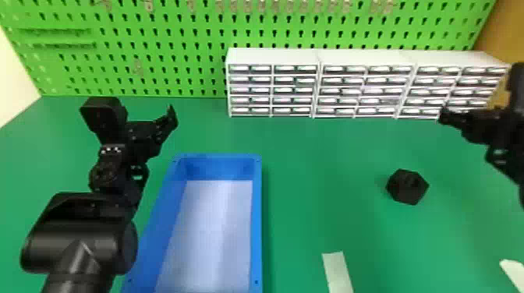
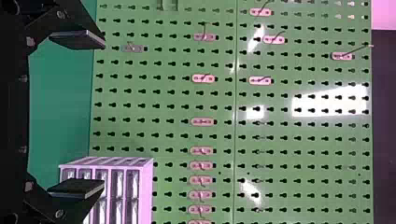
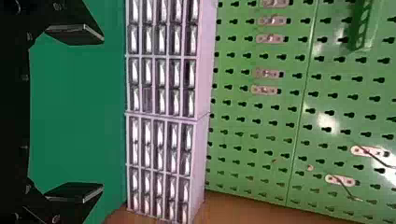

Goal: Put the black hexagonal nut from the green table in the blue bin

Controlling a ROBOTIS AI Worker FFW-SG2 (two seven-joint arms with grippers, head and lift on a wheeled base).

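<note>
The black hexagonal nut lies on the green table, right of the blue bin. My left gripper is over the table beyond the bin's far left corner; in the left wrist view the left gripper stands open with nothing between its fingers. At the right edge of the head view is my right gripper, beyond and to the right of the nut. The right wrist view has the right gripper open too, its two fingers wide apart and holding nothing.
White drawer cabinets line the table's back right, before a green pegboard. A pale strip lies near the front, between bin and nut, and another white piece is at the front right.
</note>
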